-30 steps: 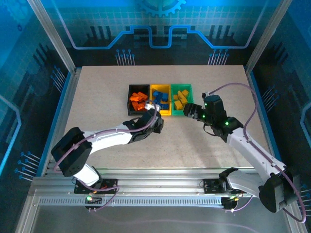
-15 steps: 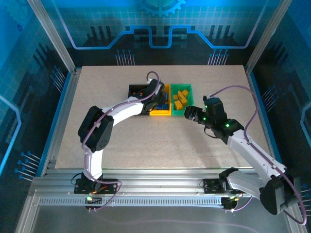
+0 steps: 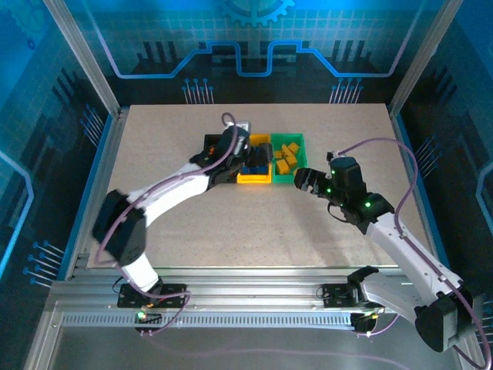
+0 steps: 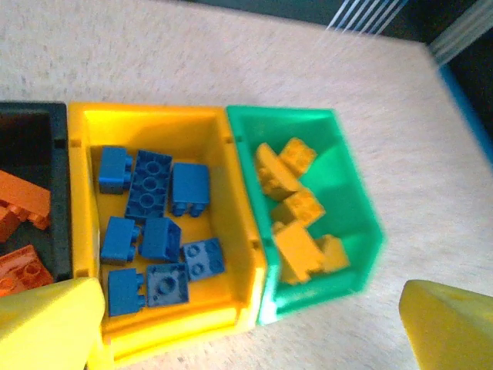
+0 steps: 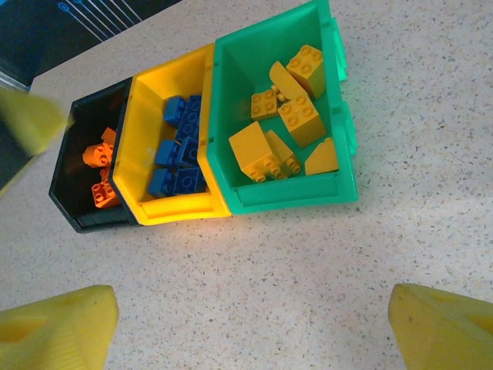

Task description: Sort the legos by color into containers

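Three bins stand side by side at the table's far middle. The black bin (image 3: 209,140) (image 5: 65,202) holds orange legos (image 4: 21,206) (image 5: 98,171). Blue legos (image 4: 158,223) (image 5: 179,150) lie in the yellow bin (image 3: 254,179) (image 4: 185,127) (image 5: 173,210), and yellow legos (image 4: 296,220) (image 5: 281,123) fill the green bin (image 3: 299,140) (image 4: 362,231) (image 5: 296,196). My left gripper (image 3: 256,159) (image 4: 250,331) hovers open over the yellow bin's middle, holding nothing. My right gripper (image 3: 300,179) (image 5: 250,331) is open above bare table just in front of the green bin.
The speckled tabletop (image 3: 254,223) stretches around the bins, bounded by metal frame posts and blue side walls (image 3: 85,154). The left arm (image 3: 169,193) runs diagonally from the near left up to the bins.
The left gripper has gone from the table in front of the bins up over them, its elbow swinging left. The right gripper has barely shifted.
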{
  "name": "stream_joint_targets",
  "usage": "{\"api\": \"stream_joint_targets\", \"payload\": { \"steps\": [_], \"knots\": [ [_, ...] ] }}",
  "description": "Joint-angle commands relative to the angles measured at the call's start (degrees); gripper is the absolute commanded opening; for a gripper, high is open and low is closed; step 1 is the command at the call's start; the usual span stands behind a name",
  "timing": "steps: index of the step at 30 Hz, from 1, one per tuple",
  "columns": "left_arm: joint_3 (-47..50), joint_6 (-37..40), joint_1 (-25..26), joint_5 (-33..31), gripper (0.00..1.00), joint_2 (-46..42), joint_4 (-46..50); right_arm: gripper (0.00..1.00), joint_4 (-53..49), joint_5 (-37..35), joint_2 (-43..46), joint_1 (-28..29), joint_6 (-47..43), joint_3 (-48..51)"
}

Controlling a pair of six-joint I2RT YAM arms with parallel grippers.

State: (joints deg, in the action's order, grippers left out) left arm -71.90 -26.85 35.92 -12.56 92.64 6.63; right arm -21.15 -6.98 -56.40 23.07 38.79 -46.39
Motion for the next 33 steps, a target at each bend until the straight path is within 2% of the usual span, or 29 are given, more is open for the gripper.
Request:
{"api": "stream_joint_targets", "payload": {
  "steps": [1,3,8,10,12,13,16,18,20,23,28,31,33],
  "knots": [
    [10.63,1.54,0.77,-1.85,0.99,-12.02,-5.94,0.98,-0.24,-2.17,2.70,-0.96,-1.43,2.07],
    [18.46,1.80,0.77,-5.05,0.99,-19.87,-9.01,1.00,-0.08,-5.21,3.93,-0.96,-0.92,3.36],
    [35.56,7.32,-0.18,-19.25,0.99,-36.94,-17.33,1.00,-0.43,-11.94,7.09,-0.97,3.43,6.83],
    [39.80,11.02,-1.78,-25.99,0.99,-40.73,-18.56,1.00,0.35,-13.02,7.96,-0.94,3.07,8.16],
    [42.17,13.60,-5.47,-32.78,0.99,-42.71,-16.86,1.00,0.15,-15.67,7.99,-0.92,3.57,9.01],
    [42.98,15.08,-7.74,-33.31,0.99,-42.97,-16.31,1.00,-0.06,-16.74,7.66,-0.94,3.63,9.23],
    [46.23,17.88,-15.82,-32.07,0.99,-40.66,-17.94,1.00,-0.54,-18.00,5.69,-1.26,4.20,9.23],
    [47.26,17.59,-19.41,-33.04,0.99,-36.87,-19.77,1.00,-0.49,-17.99,4.33,-1.38,4.12,9.26],
    [47.91,17.58,-22.52,-32.56,0.99,-32.35,-23.86,1.00,-0.65,-18.40,3.40,-1.44,3.89,9.13],
    [48.83,16.32,-28.12,-27.98,0.99,-25.66,-32.19,1.00,-0.37,-18.94,3.01,-1.62,3.70,9.44],
    [51.36,22.33,-29.42,-24.74,0.99,-14.03,-51.50,1.00,1.67,-21.47,3.10,-1.78,3.88,11.41],
    [52.72,25.26,-30.00,-18.83,0.99,-8.34,-62.10,1.00,3.90,-19.18,2.66,-1.97,0.45,11.79],
    [51.43,25.90,-30.16,-13.67,0.99,-8.22,-58.65,1.00,5.13,-17.52,2.35,-2.23,-2.84,11.55]
  ]
}}
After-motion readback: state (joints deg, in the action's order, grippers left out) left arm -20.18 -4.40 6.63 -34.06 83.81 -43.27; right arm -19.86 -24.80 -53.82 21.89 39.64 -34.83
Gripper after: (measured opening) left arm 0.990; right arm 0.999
